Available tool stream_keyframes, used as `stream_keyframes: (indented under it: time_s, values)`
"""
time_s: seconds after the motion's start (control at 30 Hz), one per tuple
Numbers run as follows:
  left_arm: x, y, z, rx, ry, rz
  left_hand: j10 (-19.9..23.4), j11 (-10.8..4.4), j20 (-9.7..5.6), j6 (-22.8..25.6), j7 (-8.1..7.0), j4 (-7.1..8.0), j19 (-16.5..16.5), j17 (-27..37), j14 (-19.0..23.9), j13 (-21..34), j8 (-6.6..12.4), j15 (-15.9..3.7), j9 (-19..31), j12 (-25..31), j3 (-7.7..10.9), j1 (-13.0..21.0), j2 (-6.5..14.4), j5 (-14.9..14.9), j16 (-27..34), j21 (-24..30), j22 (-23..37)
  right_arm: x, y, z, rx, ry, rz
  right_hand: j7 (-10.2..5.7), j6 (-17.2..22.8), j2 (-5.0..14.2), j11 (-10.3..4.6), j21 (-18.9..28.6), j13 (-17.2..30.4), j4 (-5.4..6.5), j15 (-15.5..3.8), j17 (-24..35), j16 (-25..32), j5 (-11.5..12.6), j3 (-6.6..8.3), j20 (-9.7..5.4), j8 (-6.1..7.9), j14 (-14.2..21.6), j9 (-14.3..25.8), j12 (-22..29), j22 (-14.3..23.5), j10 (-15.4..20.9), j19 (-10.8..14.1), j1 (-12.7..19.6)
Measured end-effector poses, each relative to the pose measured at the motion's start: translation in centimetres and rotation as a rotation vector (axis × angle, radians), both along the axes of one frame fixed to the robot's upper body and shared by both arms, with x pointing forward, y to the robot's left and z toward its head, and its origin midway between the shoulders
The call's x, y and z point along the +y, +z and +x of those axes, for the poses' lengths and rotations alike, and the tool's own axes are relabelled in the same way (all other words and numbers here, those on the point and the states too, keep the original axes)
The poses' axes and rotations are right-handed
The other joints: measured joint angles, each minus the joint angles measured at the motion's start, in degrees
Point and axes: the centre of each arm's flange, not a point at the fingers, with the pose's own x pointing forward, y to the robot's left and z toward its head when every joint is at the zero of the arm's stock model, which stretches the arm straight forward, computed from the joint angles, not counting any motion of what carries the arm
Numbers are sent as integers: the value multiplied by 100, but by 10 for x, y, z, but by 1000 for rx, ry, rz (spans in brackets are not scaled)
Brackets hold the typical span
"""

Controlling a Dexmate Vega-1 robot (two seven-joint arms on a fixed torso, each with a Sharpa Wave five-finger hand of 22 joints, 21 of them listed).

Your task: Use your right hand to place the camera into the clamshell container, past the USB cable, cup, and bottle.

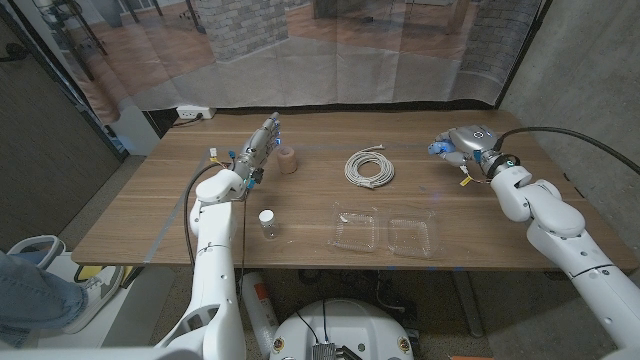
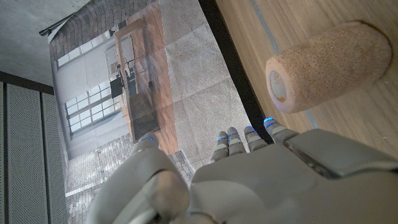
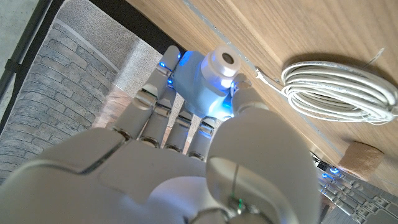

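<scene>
My right hand [image 1: 468,139] is over the table's far right, and its fingers and thumb grip a small blue-and-white camera [image 1: 437,148]. In the right wrist view the camera [image 3: 202,84] sits between the thumb and the fingers [image 3: 158,106], lens outward. An open clear clamshell container [image 1: 385,233] lies near the front edge, at the middle. A coiled white USB cable [image 1: 369,167] lies behind it. A tan roll-shaped cup [image 1: 288,160] stands upright at the back left, and a small clear bottle [image 1: 267,224] stands at the front left. My left hand [image 1: 260,143] is beside the cup, fingers straight, holding nothing.
The wooden table [image 1: 480,215] has bare room between the camera and the clamshell. A white power strip [image 1: 190,113] lies at the table's back left corner. A person's leg in jeans [image 1: 30,285] shows at the lower left. The tan cup [image 2: 329,65] stands just past my left hand [image 2: 249,180].
</scene>
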Motion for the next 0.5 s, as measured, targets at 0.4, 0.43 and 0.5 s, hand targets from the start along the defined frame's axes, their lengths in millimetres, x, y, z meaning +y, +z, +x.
stream_keyframes:
  time_s: [0.4,0.43,0.5]
  values:
    - [3,-1,-2,4,4,0,0,0,0,0,0,0,0,0,18,0,0,18,0,0,0,22,22,0,0,0,0,1,-2,-15,-20,20,-8,20,40,-1,-21,44,6,-5,-2,6,0,15,-5,1,24,43,0,0,-1,65,0,0]
    - [3,-1,-2,4,4,0,0,0,0,0,0,0,0,0,18,0,0,18,0,0,0,22,22,0,0,0,0,2,-3,-18,-23,24,-9,20,40,-1,-28,44,6,-5,-2,18,0,15,-5,1,24,43,0,-1,-1,72,1,1]
    - [3,-1,-2,5,5,0,0,0,0,0,0,0,0,0,18,0,0,18,0,0,0,22,22,0,0,0,0,2,-3,-20,-25,27,-11,20,40,-1,-29,44,15,-5,-2,30,0,15,-5,1,24,43,0,-1,-1,72,0,1]
